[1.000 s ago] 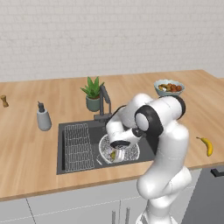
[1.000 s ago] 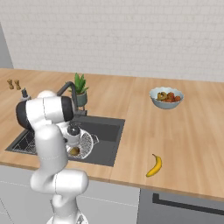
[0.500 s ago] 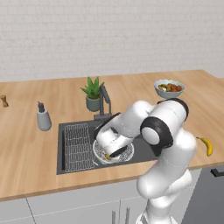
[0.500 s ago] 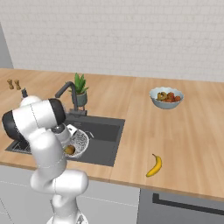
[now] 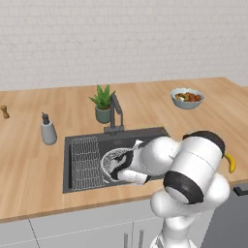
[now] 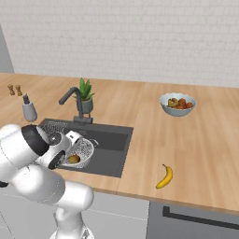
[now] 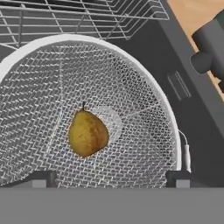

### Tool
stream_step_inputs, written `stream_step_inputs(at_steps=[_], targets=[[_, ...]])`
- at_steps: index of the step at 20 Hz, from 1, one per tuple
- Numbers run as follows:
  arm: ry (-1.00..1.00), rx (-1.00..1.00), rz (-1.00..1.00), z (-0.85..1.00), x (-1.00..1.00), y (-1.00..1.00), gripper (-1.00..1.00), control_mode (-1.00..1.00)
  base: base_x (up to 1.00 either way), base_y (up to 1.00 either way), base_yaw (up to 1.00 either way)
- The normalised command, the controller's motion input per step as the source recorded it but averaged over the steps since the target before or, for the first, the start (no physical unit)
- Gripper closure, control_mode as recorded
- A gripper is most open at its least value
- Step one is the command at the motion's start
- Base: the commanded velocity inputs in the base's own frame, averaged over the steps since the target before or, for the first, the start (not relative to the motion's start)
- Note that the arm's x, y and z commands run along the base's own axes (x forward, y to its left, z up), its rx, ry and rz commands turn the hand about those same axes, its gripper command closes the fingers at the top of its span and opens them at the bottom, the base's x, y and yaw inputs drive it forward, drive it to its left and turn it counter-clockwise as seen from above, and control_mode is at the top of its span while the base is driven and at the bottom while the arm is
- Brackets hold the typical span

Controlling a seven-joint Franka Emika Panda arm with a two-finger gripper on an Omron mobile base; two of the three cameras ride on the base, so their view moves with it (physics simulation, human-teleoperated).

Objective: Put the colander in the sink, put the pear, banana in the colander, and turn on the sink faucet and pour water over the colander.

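The wire-mesh colander (image 7: 144, 83) sits in the dark sink (image 6: 114, 140), beside the ribbed rack (image 7: 87, 13). The yellow-brown pear (image 7: 87, 133) lies on the colander's bottom, touching neither finger. My gripper (image 7: 110, 179) hangs just above the colander's near rim, open, its fingertips (image 7: 41, 178) set wide apart with nothing between them. In the base views my hand and forearm cover part of the colander (image 5: 112, 160) (image 6: 84, 150), and the pear (image 6: 73, 159) shows through the mesh. The banana (image 6: 165, 176) lies on the counter right of the sink, half hidden behind my arm (image 5: 229, 162). The faucet (image 5: 115, 112) stands behind the basin.
A grey soap dispenser (image 5: 47, 130) stands left of the sink, a potted plant (image 5: 102, 104) behind the sink. A glazed fruit bowl (image 5: 187, 97) sits far right on the counter. Small shakers (image 6: 14, 89) stand at the far left. My own arm crowds the sink's right half.
My arm has swung lower and leftward over the sink, lifting the hand away from the pear. The pear and colander have shifted a little to the left.
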Motion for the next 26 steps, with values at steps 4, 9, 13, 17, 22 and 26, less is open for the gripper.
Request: stream_step_inputs(at_steps=[4, 9, 13, 17, 22, 26], targets=[[0.33, 0.00, 0.00, 1.00, 0.01, -0.17, -1.00, -1.00, 0.00, 0.00, 0.00], [0.50, 0.00, 0.01, 1.00, 0.05, -0.42, -1.00, -1.00, 0.00, 0.00, 0.00], [0.32, 0.00, -0.03, 0.73, -0.08, -0.90, -1.00, -1.00, 0.00, 0.00, 0.00], [0.09, 0.00, -0.33, 0.05, -0.52, -1.00, -1.00, -1.00, 0.00, 0.00, 0.00], [0.00, 0.02, -0.47, 0.00, -0.46, -1.00, -1.00, -1.00, 0.00, 0.00, 0.00], [0.00, 0.01, -0.55, 0.00, -0.33, -0.94, -1.00, -1.00, 0.00, 0.00, 0.00]])
